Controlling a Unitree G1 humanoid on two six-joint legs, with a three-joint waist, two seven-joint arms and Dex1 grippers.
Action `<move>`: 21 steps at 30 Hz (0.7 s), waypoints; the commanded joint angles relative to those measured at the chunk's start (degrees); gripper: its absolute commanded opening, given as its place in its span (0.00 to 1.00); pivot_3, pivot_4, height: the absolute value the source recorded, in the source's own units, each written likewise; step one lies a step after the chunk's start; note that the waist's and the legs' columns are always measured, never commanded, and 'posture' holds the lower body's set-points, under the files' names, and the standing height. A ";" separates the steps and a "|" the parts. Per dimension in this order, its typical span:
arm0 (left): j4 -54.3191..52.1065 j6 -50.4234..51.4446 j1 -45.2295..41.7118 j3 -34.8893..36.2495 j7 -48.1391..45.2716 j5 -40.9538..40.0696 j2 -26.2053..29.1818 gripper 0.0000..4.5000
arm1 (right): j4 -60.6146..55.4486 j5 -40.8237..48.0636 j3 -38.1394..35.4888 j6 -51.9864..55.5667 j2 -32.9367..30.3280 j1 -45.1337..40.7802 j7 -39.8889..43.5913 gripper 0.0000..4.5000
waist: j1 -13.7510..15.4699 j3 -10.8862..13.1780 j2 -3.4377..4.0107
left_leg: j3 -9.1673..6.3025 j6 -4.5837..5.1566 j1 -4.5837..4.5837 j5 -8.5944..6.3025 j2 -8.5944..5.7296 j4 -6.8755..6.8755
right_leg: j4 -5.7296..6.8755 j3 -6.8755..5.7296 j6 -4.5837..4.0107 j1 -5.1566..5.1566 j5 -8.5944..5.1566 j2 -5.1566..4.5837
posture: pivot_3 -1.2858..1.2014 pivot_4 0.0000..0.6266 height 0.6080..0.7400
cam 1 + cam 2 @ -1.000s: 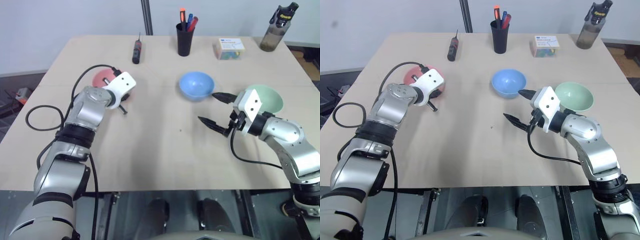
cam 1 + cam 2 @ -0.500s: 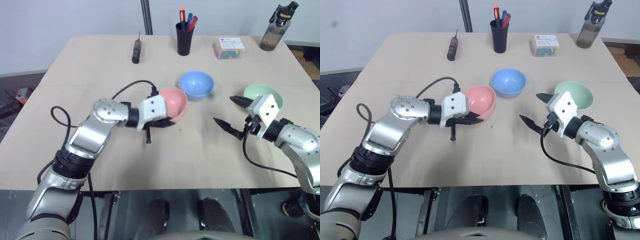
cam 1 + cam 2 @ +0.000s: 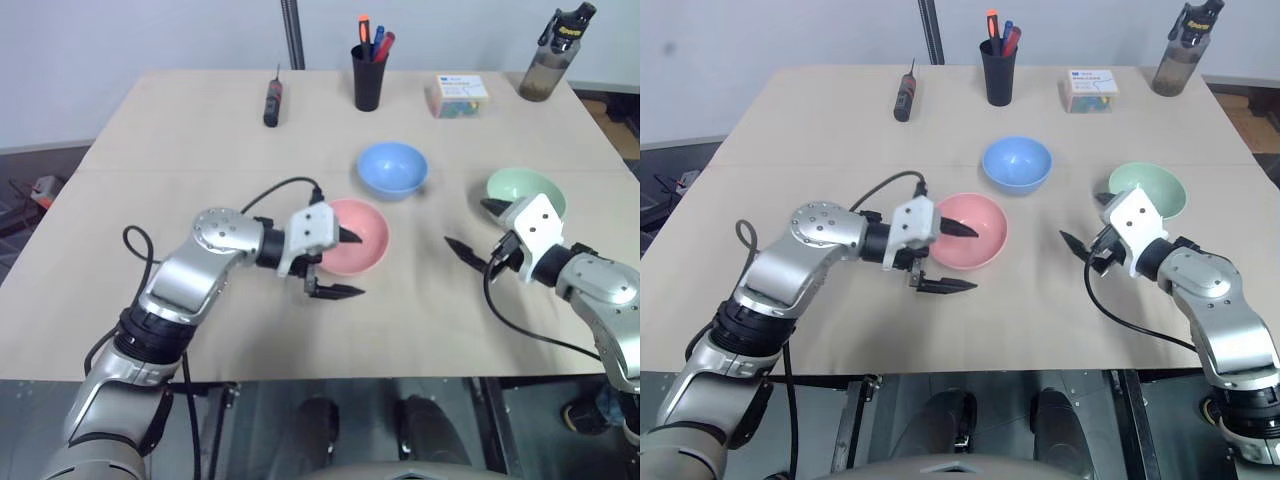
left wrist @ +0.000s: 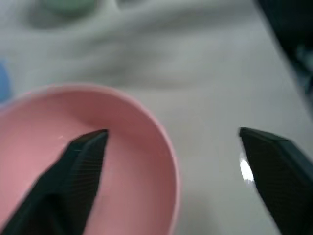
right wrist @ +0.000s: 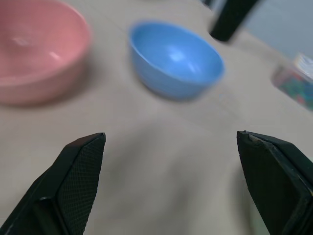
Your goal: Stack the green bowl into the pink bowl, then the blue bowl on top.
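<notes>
Dragged in from the table's far left, the pink bowl (image 3: 352,236) now sits mid-table, and the left gripper (image 3: 345,264) has let go, jaws spread across its near rim. The right gripper (image 3: 476,229), also spread and empty, hovers just beside the green bowl (image 3: 526,190), with the blue bowl (image 3: 392,168) behind the pink one. These thin plastic bowls look light, stiff and slippery; pinching a rim wall seems safest.

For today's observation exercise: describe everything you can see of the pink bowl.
The pink bowl is small, round, salmon-pink, plain and smooth, plastic by its look. It stands upright and empty on the table, near the middle, nearer the robot than the blue bowl. The left gripper straddles its rim with open jaws, one finger inside, one outside.
</notes>
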 commanded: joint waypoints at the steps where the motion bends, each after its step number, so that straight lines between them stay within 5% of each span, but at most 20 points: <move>1: -1.54 -1.62 3.29 11.06 4.93 -7.60 -3.84 0.99 | 4.67 -4.06 0.20 1.56 -0.96 -3.32 -2.74 1.00 | -0.06 -0.03 0.05 | 0.00 0.00 0.01 0.00 0.00 0.00 | 0.00 0.00 0.00 0.00 0.00 0.00 | 0.52 0.24 1.00; 7: -2.88 -4.52 9.54 17.14 1.93 -12.54 -2.14 0.99 | 15.88 -7.12 2.46 0.84 0.39 -9.00 -3.11 1.00 | -0.12 -0.03 0.04 | 0.05 -0.01 0.03 0.00 0.03 -0.01 | 0.00 0.04 0.00 0.00 0.00 0.00 | 0.52 0.24 1.00; 11: -3.80 -3.70 11.81 18.65 2.32 -13.93 -0.49 1.00 | 19.69 -7.05 3.98 0.23 0.58 -12.28 -0.54 0.80 | -0.03 -0.03 0.04 | 0.04 -0.01 0.02 0.00 0.02 -0.01 | -0.01 0.04 0.00 0.00 0.00 -0.02 | 0.52 0.24 1.00; 12: -4.35 -3.75 12.47 19.10 2.63 -14.22 -0.21 1.00 | 20.18 -7.03 4.19 0.38 0.73 -13.00 -0.25 0.67 | -0.06 -0.03 0.04 | 0.04 -0.01 0.01 0.00 0.01 -0.01 | -0.02 0.03 0.00 0.00 0.00 -0.03 | 0.52 0.24 1.00; 21: -8.31 -3.61 16.70 21.90 4.09 -17.70 0.66 1.00 | 21.73 -8.85 5.15 -1.44 0.89 -15.30 0.64 0.08 | -0.04 -0.03 0.04 | 0.04 -0.01 0.02 0.00 0.04 -0.02 | -0.02 0.05 0.00 0.00 0.00 -0.03 | 0.52 0.24 1.00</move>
